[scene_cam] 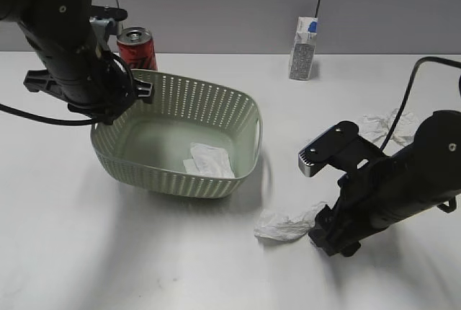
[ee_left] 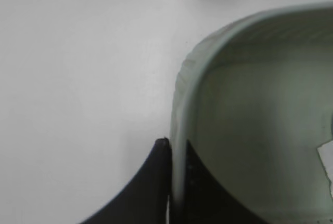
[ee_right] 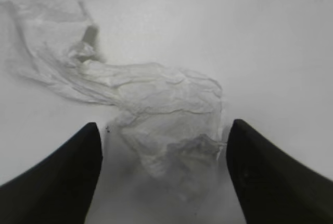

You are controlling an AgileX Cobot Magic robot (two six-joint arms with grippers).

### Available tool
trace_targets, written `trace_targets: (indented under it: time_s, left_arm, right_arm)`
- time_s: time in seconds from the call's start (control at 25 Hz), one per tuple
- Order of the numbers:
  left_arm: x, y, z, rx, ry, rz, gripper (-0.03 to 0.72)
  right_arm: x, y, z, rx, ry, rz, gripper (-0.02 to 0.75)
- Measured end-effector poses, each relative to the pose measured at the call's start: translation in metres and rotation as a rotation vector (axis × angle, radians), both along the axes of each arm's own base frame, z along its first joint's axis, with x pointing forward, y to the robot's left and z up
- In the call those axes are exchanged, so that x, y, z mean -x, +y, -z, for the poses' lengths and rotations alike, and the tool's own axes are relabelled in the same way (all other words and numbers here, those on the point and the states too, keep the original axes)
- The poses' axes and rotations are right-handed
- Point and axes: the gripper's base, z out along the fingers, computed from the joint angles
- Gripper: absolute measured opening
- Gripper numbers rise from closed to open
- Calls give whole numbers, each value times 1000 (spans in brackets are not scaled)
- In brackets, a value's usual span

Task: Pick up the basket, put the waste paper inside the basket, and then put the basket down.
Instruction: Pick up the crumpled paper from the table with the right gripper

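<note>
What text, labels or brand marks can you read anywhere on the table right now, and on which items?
None can be read.
Red can: black markings on its side, too blurred to read.
White-and-blue carton: print too small to make out.
Basket and waste paper: no marks.

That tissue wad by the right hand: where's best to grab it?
Probably the bunched, raised end of the wad, from straight above. The right hand is open with its fingers either side of that lump; the thin tail trailing away lies too flat to pinch.
</note>
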Motion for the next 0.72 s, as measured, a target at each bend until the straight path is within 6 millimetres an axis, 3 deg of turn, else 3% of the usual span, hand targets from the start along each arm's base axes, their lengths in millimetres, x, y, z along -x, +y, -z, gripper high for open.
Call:
trace_targets:
  time_s: [0.16,0.32,0.36,0.48,0.72]
  left_arm:
    - [0,0,0,0,0,0,0]
    - [0,0,0,0,0,0,0]
    - [0,0,0,0,0,0,0]
    - [0,0,0,0,0,0,0]
    - [0,0,0,0,0,0,0]
  right_arm:
    - [-2,0,10,14,1,6,429]
    - [-3,0,8,10,-7,7,93]
    - [-3,1,6,5,-3,8,50]
    - [-4,3,-22,-48,-62,8,-1]
    - [-15,10,-122,-237,-370,17,-6]
